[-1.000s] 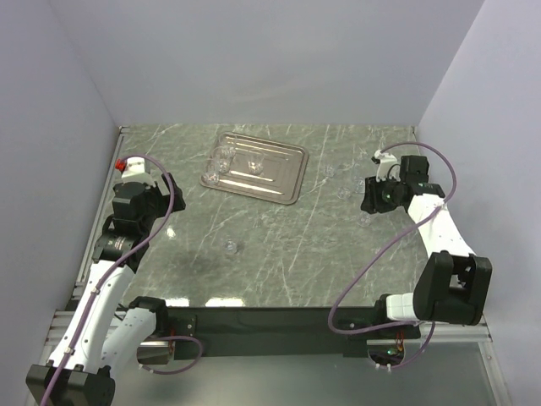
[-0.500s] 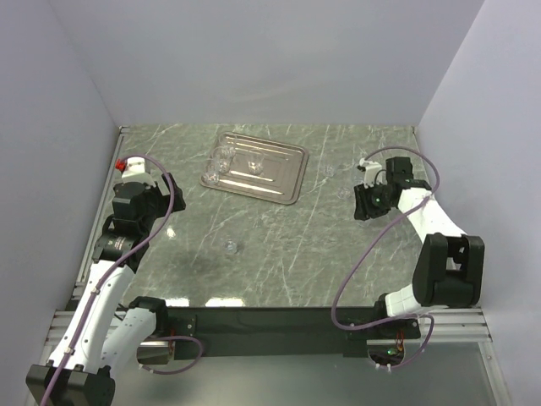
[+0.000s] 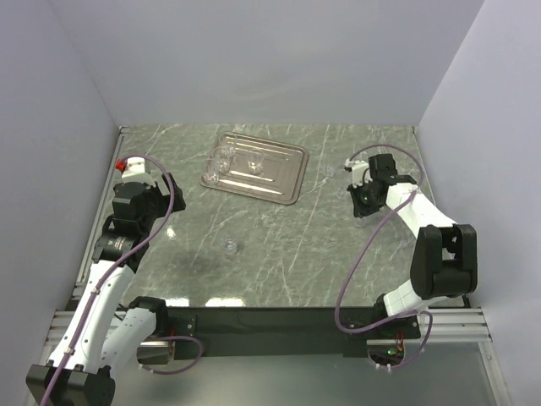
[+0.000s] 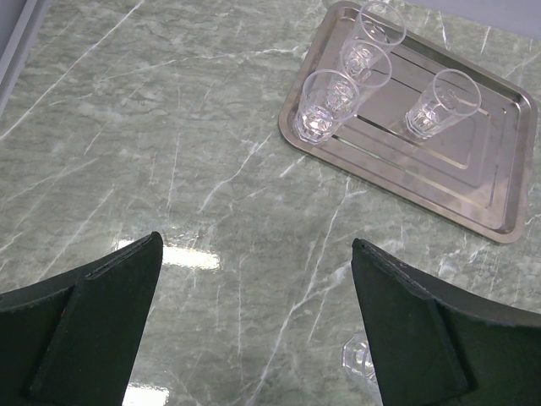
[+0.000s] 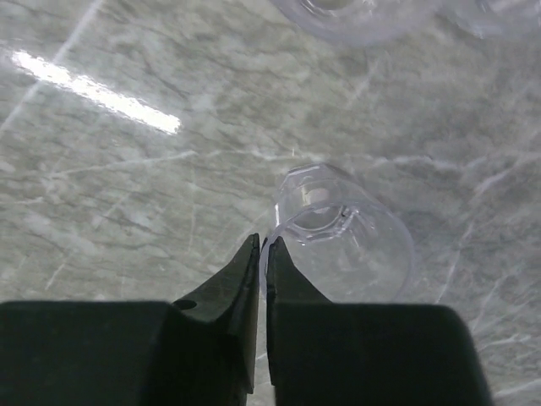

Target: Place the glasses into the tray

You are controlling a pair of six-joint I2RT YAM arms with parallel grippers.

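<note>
The silver tray (image 3: 275,173) lies at the back centre and holds several clear glasses (image 3: 221,161). In the left wrist view the tray (image 4: 482,182) has several upright glasses (image 4: 325,106). My left gripper (image 4: 255,243) is open and empty above the marble, with one glass (image 4: 359,359) beside its right finger; that glass stands alone in the top view (image 3: 229,245). My right gripper (image 5: 263,243) is shut on the rim of a glass (image 5: 342,233), with its wall pinched between the fingers. In the top view this gripper (image 3: 361,205) is at the right, apart from the tray.
Two more glasses lie just beyond the right gripper (image 5: 355,13) (image 5: 499,13), faint in the top view (image 3: 328,171). Purple walls close the table at the back and both sides. The left arm stands along the left edge (image 3: 135,203).
My right arm has come down a little, and its wrist has turned. The left arm and the glasses in the tray have not moved.
</note>
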